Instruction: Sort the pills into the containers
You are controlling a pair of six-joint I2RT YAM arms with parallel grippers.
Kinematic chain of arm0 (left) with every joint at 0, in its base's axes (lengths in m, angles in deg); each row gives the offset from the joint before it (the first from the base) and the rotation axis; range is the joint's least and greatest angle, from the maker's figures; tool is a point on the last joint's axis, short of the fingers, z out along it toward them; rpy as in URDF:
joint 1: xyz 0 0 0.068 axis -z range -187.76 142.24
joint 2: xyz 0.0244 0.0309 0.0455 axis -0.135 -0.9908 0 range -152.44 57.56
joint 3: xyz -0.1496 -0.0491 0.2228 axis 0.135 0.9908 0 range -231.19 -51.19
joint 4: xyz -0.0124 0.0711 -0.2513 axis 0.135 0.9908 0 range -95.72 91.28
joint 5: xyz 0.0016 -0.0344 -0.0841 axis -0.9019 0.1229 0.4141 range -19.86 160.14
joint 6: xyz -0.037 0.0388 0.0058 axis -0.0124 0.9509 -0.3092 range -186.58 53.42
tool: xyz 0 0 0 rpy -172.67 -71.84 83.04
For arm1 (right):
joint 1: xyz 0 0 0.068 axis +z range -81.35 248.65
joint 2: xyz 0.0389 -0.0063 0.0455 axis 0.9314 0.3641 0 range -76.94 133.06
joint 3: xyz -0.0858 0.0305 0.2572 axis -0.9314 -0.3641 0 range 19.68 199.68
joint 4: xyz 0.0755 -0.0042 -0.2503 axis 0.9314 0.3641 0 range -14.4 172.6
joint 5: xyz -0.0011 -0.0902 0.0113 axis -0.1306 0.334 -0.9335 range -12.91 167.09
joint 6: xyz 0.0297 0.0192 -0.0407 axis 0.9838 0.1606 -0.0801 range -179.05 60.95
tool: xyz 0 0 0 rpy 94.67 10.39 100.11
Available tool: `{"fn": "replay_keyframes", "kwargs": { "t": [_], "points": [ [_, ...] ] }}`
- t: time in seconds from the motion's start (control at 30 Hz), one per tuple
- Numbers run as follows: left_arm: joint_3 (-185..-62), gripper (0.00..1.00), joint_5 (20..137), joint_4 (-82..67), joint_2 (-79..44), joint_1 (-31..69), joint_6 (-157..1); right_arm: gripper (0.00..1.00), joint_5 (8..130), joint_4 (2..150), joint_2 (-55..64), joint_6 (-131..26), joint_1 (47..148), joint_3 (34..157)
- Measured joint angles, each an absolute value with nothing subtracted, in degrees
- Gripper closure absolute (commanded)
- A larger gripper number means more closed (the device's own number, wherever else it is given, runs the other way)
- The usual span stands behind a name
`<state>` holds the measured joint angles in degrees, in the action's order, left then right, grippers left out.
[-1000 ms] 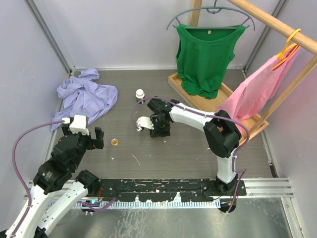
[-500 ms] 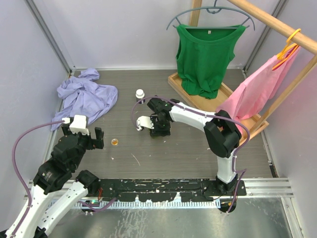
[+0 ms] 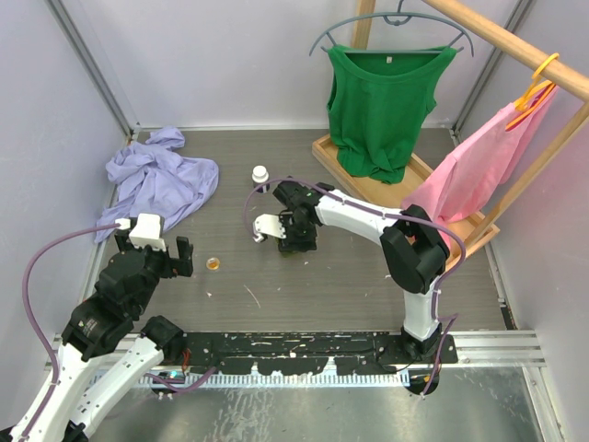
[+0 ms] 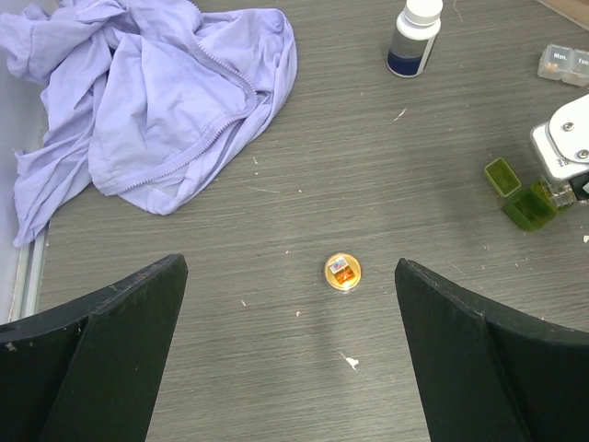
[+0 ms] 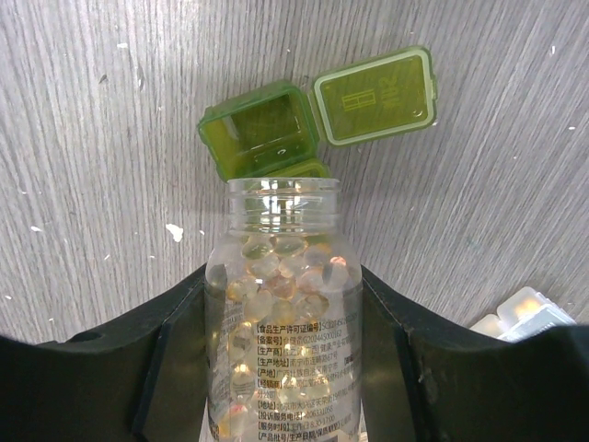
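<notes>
Pills [image 5: 276,276] heaped inside a clear bottle [image 5: 281,350], with none visible in the olive green case [image 5: 262,138]. Judged barely begun: tipping out and all the sorting left to do.

Upper left of the left wrist view: a crumpled lilac garment [image 4: 156,101], well apart from the work. Lower corners of that view: left gripper [image 4: 290,304], fingers spread wide with nothing between them, hanging over the table [image 4: 368,147].

Lower half of the right wrist view: right gripper [image 5: 281,299], clamped on the sides of the clear bottle. Uncapped, long axis running bottom to top of the frame, mouth aimed up-frame at the olive green case and overlapping its near edge. Cannot tell whether touching or held just above.

Top of the left wrist view, right of centre: a white-capped bottle [image 4: 414,37], standing upright, untouched.

Upper centre of the right wrist view: the olive green case lying on the table, one compartment open and looking empty, its lid [image 5: 375,97] flipped out to the right. Long axis left to right, tipped slightly upward toward the right. Second compartment mostly hidden behind the bottle mouth.

Lower right corner of that view: a clear case [image 5: 525,313], something yellowish inside, too small to identify.

Centre of the left wrist view: a small yellow cap [image 4: 343,272], alone on the table.
</notes>
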<state>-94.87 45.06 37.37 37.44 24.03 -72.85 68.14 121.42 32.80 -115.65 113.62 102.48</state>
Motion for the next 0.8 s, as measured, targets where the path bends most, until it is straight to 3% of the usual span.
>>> {"fn": "replay_keyframes", "kwargs": {
  "t": [0.8],
  "points": [
    [-94.9, 0.02, 45.5, 37.3, 37.4, 24.0, -72.5, 0.99, 68.1, 119.4, 32.0, -115.3, 114.3, 100.6]
  ]
}}
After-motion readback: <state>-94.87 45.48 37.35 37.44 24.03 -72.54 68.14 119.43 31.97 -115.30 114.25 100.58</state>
